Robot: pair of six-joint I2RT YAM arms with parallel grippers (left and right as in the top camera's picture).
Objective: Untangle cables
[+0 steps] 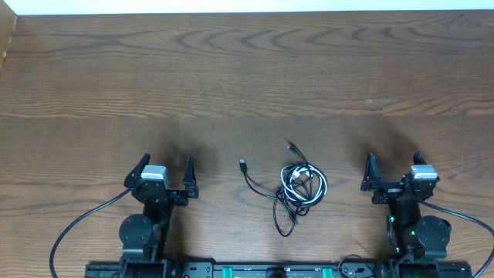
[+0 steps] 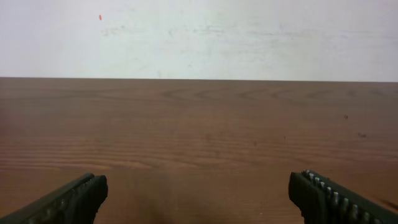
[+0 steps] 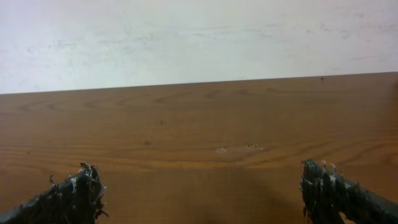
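The untangling looks to be at its very first step. Both arms sit at the near edge, and the cables (image 1: pixel 302 184) lie in a loose knot on the wooden table (image 1: pixel 247 69). The knot is at about 6 o'clock from the table's middle, between the two arms, with nothing gripping it.

The left gripper (image 1: pixel 166 166) has its jaws spread wide and holds nothing; the knot lies at its 3 o'clock, well apart. The right gripper (image 1: pixel 394 166) is likewise spread and empty, with the knot at its 9 o'clock and rather nearer. Each wrist view shows only bare wood between the fingers (image 2: pixel 68 202) (no cord in either).

Counted:
- **White cord** (image 1: pixel 296 177): one, coiled in the heart of the knot.
- **Black cords** (image 1: pixel 282 216): two as best I can make out, though they cannot be told apart where they cross.
- **Loose ends:** two stick out, the left plug (image 1: pixel 243 164) at 10 o'clock of the coil and the upper plug (image 1: pixel 292 145) at 12 o'clock.
- **Grippers:** two.

For the next move, I judge that one gripper should drop low over a free black tail. The left plug looks easiest, since it lies clear of the coil. Once that tail is pinched, the other gripper could hold the coil down while the tail is drawn outward. A thin cord lying flat on wood calls for fingertips brought almost to the surface.
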